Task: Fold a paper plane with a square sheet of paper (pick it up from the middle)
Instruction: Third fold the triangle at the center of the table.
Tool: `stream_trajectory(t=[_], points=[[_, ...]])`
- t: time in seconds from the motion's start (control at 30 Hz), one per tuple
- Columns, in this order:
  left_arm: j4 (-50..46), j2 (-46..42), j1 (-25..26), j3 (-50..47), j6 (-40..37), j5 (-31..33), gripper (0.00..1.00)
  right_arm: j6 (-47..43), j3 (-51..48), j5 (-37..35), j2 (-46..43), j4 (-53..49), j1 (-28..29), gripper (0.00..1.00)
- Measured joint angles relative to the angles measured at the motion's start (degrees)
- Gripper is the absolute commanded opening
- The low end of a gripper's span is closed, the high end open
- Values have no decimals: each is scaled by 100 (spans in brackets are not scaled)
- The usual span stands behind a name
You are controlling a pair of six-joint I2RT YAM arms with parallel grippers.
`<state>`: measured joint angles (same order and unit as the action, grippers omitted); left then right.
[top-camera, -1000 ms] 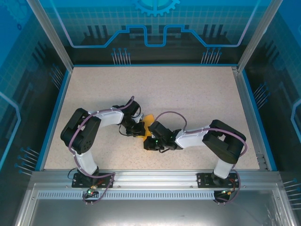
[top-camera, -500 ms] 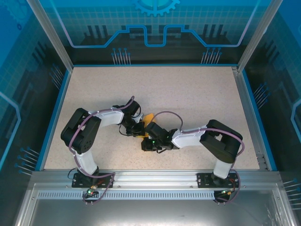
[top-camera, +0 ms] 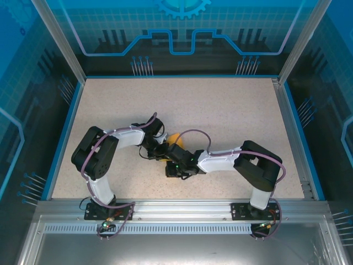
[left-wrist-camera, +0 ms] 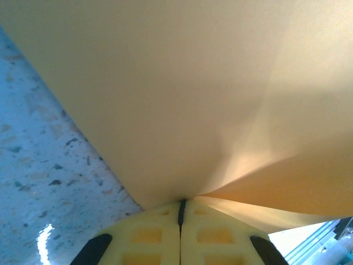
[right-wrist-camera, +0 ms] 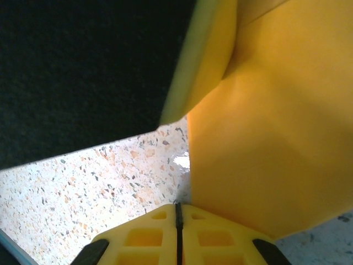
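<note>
Left fingers (left-wrist-camera: 146,234), right fingers (right-wrist-camera: 143,237) on paper (left-wrist-camera: 182,94)

The right gripper (right-wrist-camera: 177,208) has slid left, closer to the left gripper (left-wrist-camera: 181,205), with its forearm and elbow drawn after it. Less of the square sheet of paper (top-camera: 175,138) shows from above (the right wrist now overlaps more of it).

Paper (left-wrist-camera: 165,83) edges beyond frame borders
</note>
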<state>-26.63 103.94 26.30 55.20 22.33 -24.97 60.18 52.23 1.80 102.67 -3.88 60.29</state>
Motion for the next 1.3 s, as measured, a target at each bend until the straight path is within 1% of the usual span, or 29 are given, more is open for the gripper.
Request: stream_trajectory(t=[0.13, 0.27, 0.53, 0.7, 0.77, 0.87, 0.97, 1.1, 1.3], points=[[-4, 0, 20, 0, -4, 33, 6, -136, -319, 13, -122, 431, 35, 8], [-11, 0, 50, 17, -2, 92, 6, -251, -579, 79, -258, 697, 221, 7], [-15, 0, 66, 17, 0, 118, 6, -323, -730, 254, -439, 597, 424, 7], [-24, -2, 76, 28, -4, 120, 6, -323, -1209, 531, -1102, 271, 446, 8], [-31, 0, 87, 55, -7, 133, 6, -326, -1346, 575, -1469, 166, 256, 9], [-42, 0, 129, 87, -9, 195, 6, -365, -1362, 570, -1862, 118, -203, 9], [-61, 4, 164, 120, -24, 256, 6, -396, -1360, 573, -1985, 186, -717, 9], [-76, 4, 195, 138, -26, 302, 6, -463, -1311, 627, -1847, 308, -1257, 9], [-142, 4, 247, 197, -31, 402, 6, -640, -846, 837, -1211, 546, -1731, 9]])
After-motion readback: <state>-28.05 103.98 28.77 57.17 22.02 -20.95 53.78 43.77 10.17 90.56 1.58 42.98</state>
